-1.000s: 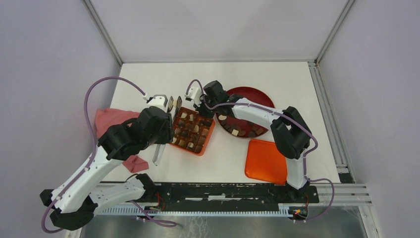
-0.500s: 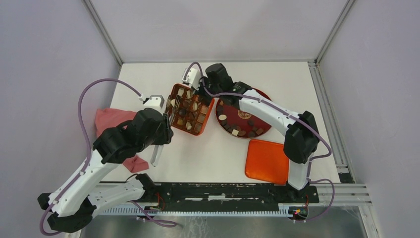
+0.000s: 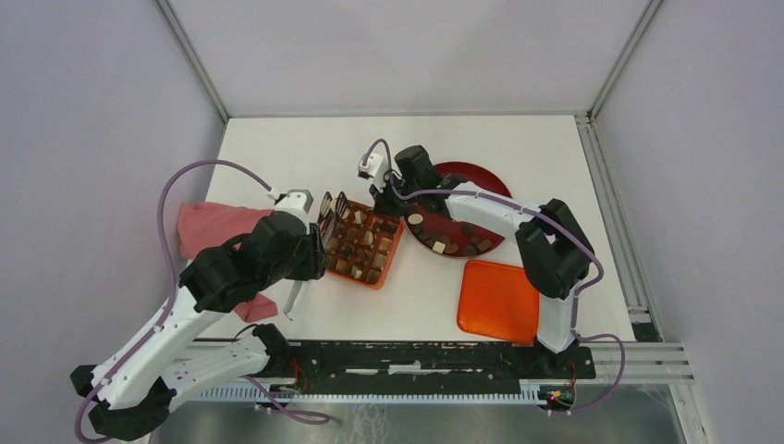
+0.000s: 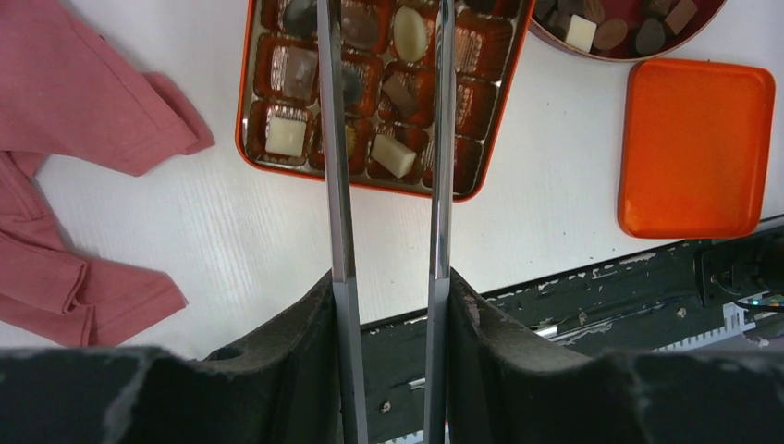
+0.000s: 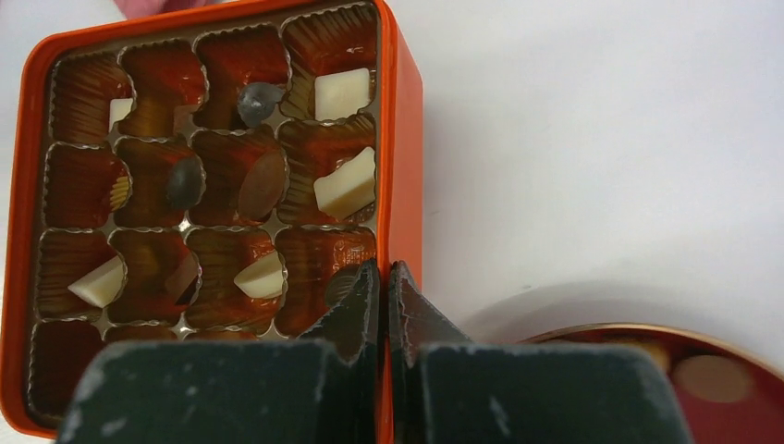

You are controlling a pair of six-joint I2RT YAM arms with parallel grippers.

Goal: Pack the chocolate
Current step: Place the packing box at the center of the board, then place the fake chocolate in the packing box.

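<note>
— What is nearest to us on the desk [image 3: 305, 148]?

— A flat orange lid [image 3: 497, 301] on the right and a pink cloth [image 3: 208, 225] on the left.

— And the left jaws?

— They hang over the left side of the orange box [image 5: 408, 139]. They hold metal tongs, whose two long arms stand apart. I see nothing between them, but the tips are cut off in the wrist view.

— Where is the chocolate [image 5: 344, 92]?

— Some sits in the little cups of the box, brown bits and white bits. More lies on the red plate [image 3: 481, 176], just beside the box on the right.

— And the right jaws?

— They are squeezed tight on the wall of the box, on the back side, near the corner by the plate. One finger is inside the box and one is outside.
</note>
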